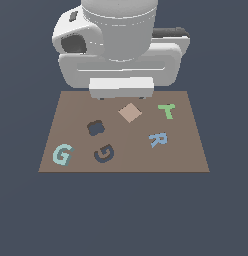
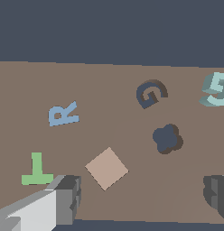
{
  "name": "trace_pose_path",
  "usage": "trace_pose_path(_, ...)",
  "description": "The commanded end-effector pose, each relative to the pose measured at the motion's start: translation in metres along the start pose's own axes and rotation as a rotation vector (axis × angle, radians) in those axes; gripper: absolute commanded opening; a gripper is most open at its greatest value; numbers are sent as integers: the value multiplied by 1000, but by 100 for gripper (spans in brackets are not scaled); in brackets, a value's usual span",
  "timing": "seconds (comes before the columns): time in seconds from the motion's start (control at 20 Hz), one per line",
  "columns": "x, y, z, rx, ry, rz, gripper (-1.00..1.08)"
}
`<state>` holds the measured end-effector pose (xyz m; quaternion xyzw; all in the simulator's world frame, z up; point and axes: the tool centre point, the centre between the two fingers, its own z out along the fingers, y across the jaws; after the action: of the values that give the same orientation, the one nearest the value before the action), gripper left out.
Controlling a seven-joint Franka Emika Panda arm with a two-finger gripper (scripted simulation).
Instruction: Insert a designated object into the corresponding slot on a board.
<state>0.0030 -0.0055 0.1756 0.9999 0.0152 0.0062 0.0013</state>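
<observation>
The pale teal G block (image 1: 62, 154) lies on the brown board (image 1: 186, 155) near its front corner at the exterior view's left; it also shows in the wrist view (image 2: 216, 89). The dark G-shaped slot (image 1: 104, 152) is just to its right, empty, and shows in the wrist view (image 2: 151, 93). My gripper (image 1: 122, 97) hangs over the board's far edge, behind the tan diamond (image 1: 130, 113), well away from the G block. In the wrist view the gripper (image 2: 141, 198) is open and empty, with its two fingers (image 2: 64, 198) spread wide.
A dark rounded cross-shaped recess (image 1: 96, 128) lies behind the slot. A green T (image 1: 167, 110) and a blue R (image 1: 158, 139) lie on the board's right half. The arm's white body (image 1: 118, 45) hides the space behind the board.
</observation>
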Motion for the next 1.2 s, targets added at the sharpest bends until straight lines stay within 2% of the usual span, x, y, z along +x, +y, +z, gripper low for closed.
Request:
trace_pose_path(0.0, 0, 0, 0, 0, 0, 0, 100)
trace_pose_path(0.3, 5, 7, 6, 0, -1, 13, 100)
trace_pose_path(0.55, 16, 24, 19, -1, -2, 43, 100)
trace_pose_path(0.85, 36, 58, 45, -2, -4, 99, 100)
trace_pose_path(1.15, 59, 102, 77, -1, -8, 172, 100)
